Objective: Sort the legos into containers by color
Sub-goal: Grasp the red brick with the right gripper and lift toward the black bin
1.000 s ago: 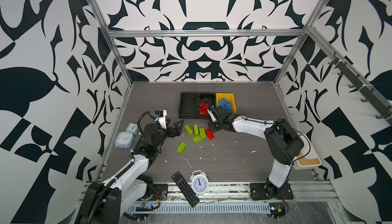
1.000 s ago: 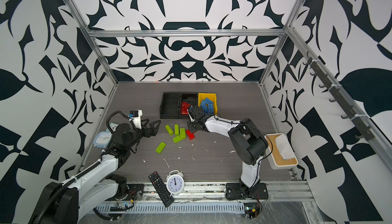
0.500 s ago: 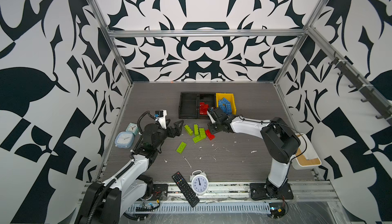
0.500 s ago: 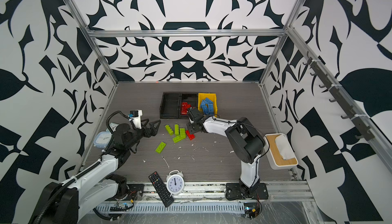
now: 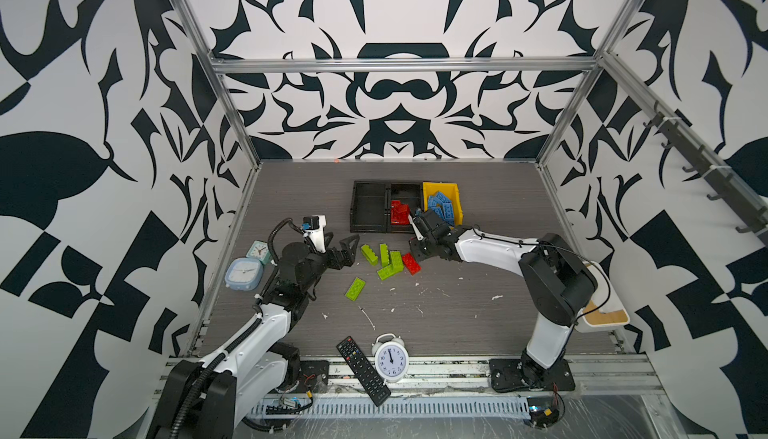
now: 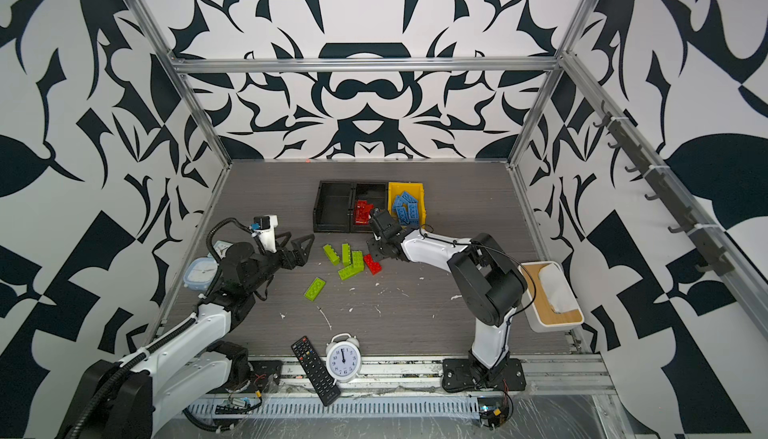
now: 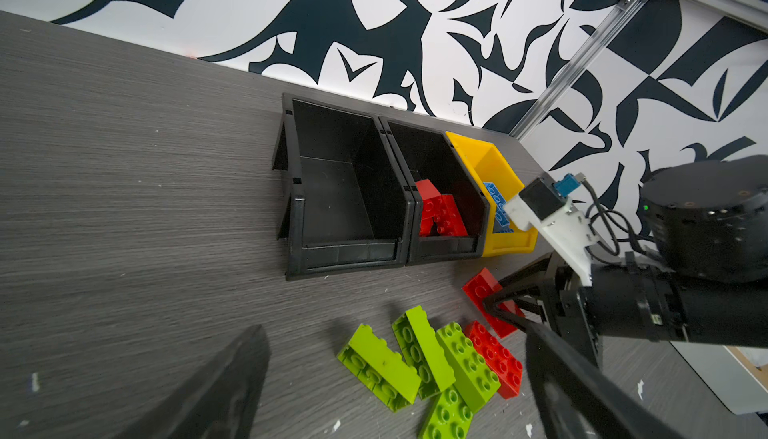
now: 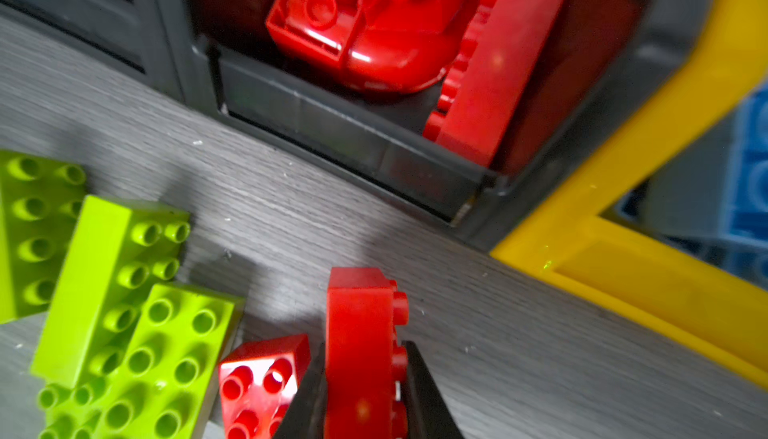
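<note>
Currently the right arm (image 5: 490,250) stretches low, right tool (image 8: 363,349) clamped on a red brick (image 8: 357,304); left tool (image 5: 343,240) hovers spread apart.

- Black remote (image 5: 363,370) and white twin-bell alarm clock (image 5: 391,358) lie side by side at the worktop's (image 5: 457,324) front edge.
- Pale blue square clock (image 5: 244,274) and smaller teal clock (image 5: 259,251) sit close together at the left edge.
- White tub with wooden rim (image 6: 557,324) stands at the right edge.

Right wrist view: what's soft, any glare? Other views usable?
Right wrist view: red brick in the right tool and the yellow bin are soft, green bricks crisper, glare spots on the red arch piece. Left wrist view: left tool fingers are dark blurs, black bins sharp. In both top views: even light on the table, weak shadows.
</note>
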